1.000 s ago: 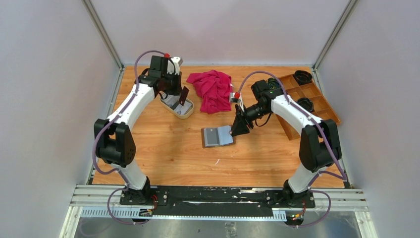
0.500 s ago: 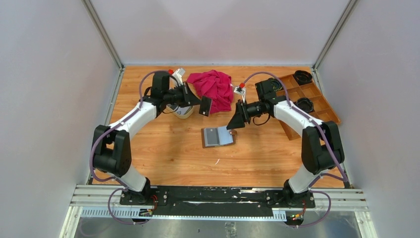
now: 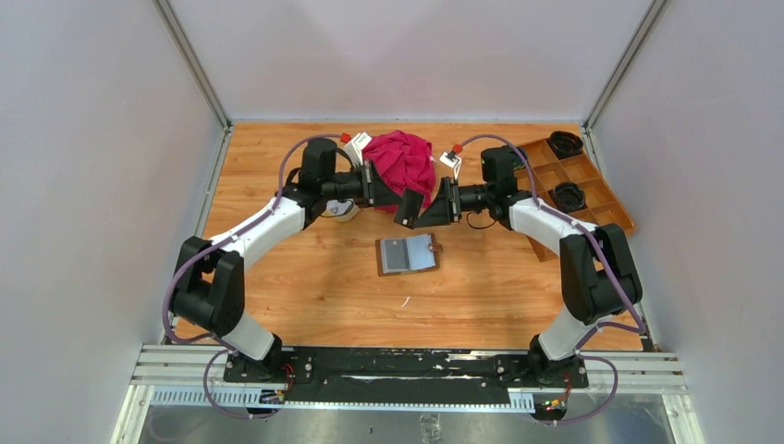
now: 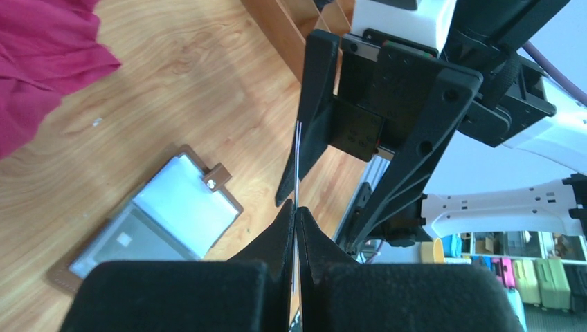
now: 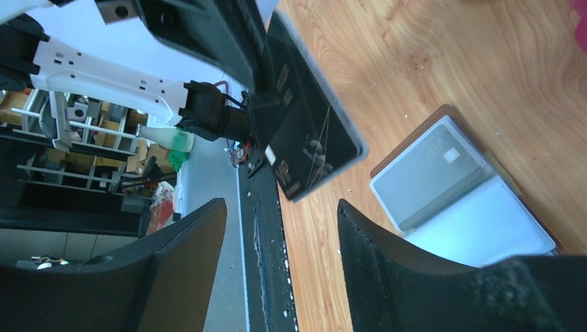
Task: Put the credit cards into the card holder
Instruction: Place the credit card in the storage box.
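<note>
Step in hand, as judged: a mid-air transfer of one card between the arms, ahead of insertion.

The left claw [image 3: 399, 203] is found closed on a dark credit card [image 3: 408, 208], pinched by one short end and held clear of the surface [image 3: 305, 277]. In the left wrist view the card is seen edge-on, as a thin line rising from the closed fingertips [image 4: 295, 220]. The right claw [image 3: 434, 211] is presented opposite with its jaws apart and nothing in them. The card's free end is directed at the gap, but no contact is seen. Whether the card is already inside the gap cannot be told.

The card holder [image 3: 407, 253] lies open and flat on the surface, below and just in front of the meeting point. One grey card [image 5: 426, 173] is already seated in a pocket.

Recommendations:
- The right claw is to be brought on squarely, so that the free end is taken flat between the pads, not by a corner.
- The left claw's grip is to be kept until the right claw is seen closed on the card.
- A long free length is to be left beyond the pads, for entry into a pocket.
- The transfer is best kept over the surface, near the holder, since a slip is the chief risk.
</note>
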`<move>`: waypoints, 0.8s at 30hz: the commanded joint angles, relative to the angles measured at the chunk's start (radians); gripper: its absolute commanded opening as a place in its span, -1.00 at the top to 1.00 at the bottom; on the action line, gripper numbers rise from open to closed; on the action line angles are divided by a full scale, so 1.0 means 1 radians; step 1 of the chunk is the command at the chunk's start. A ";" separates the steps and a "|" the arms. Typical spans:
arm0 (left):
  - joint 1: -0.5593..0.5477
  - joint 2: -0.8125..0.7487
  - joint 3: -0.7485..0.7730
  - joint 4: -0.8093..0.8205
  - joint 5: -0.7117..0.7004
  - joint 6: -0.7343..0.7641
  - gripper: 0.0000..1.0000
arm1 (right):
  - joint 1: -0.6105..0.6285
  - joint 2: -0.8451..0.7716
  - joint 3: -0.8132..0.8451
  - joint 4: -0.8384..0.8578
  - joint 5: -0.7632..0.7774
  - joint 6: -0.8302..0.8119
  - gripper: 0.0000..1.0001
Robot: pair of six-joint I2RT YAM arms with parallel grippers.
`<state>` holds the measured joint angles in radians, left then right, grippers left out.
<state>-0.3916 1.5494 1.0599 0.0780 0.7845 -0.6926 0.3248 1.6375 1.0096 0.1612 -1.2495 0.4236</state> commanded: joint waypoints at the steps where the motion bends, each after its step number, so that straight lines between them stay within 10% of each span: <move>1: -0.033 -0.012 -0.003 0.038 0.045 -0.033 1.00 | -0.022 0.004 -0.021 0.114 -0.021 0.124 -0.25; 11: -0.080 -0.012 -0.002 0.052 0.057 -0.059 1.00 | -0.033 0.007 -0.080 0.362 -0.047 0.348 0.03; 17: -0.085 -0.028 -0.016 0.081 0.052 -0.091 0.98 | -0.033 0.010 -0.075 0.374 -0.081 0.347 0.99; 24: -0.084 -0.108 -0.083 0.089 0.062 -0.005 -0.43 | -0.033 -0.003 -0.022 0.192 -0.205 0.124 1.00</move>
<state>-0.4709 1.5105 1.0157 0.1390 0.8093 -0.7570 0.3050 1.6409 0.9451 0.4782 -1.3476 0.7101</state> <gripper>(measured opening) 0.629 0.012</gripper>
